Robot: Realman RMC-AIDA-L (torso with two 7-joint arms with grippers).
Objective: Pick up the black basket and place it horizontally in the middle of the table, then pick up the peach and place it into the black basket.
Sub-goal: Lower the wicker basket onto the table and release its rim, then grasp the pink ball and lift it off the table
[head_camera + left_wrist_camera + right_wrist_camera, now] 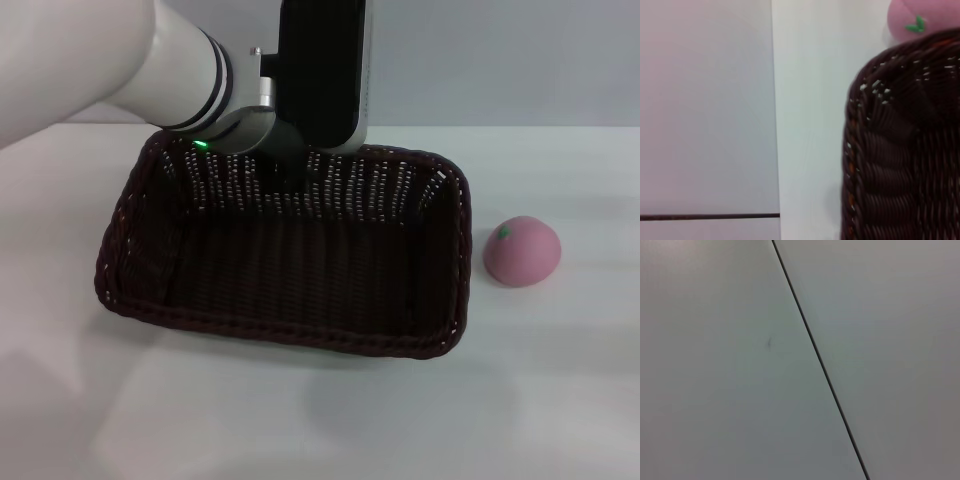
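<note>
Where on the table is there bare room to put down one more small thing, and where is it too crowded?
The table is bare in front of the black basket and along its left side. The strip between the basket and the peach is narrow. At the basket's far rim the left hand crowds the space. The basket's floor is empty.

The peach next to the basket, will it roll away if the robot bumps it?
Probably a little. The peach looks round on top, so a nudge could send it across the smooth white table. Its underside seems to sit flat, which may slow it. It lies apart from the black basket, so nothing there would stop it.
</note>
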